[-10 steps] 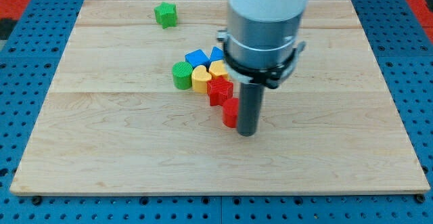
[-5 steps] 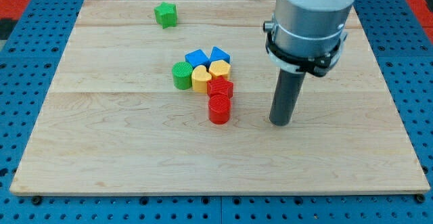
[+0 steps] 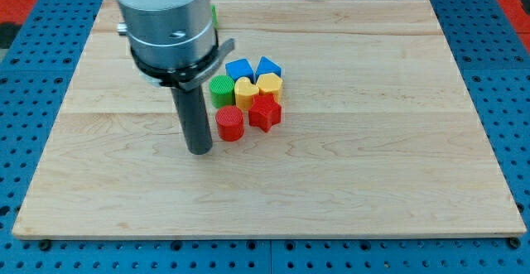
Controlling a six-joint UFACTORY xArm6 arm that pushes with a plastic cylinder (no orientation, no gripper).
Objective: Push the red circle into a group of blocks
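Observation:
The red circle sits on the wooden board at the lower left of a cluster. It touches or nearly touches the red star-like block to its right and lies just below the green circle and the yellow heart. The cluster also holds a yellow block and two blue blocks. My tip stands just left of the red circle, a little below it, close by.
A green block near the view's top is almost wholly hidden behind the arm's grey body. The board lies on a blue perforated table.
My tip went from the right of the cluster round to its left. The red circle moved left and up, now below the green circle. The red star-like block shifted slightly.

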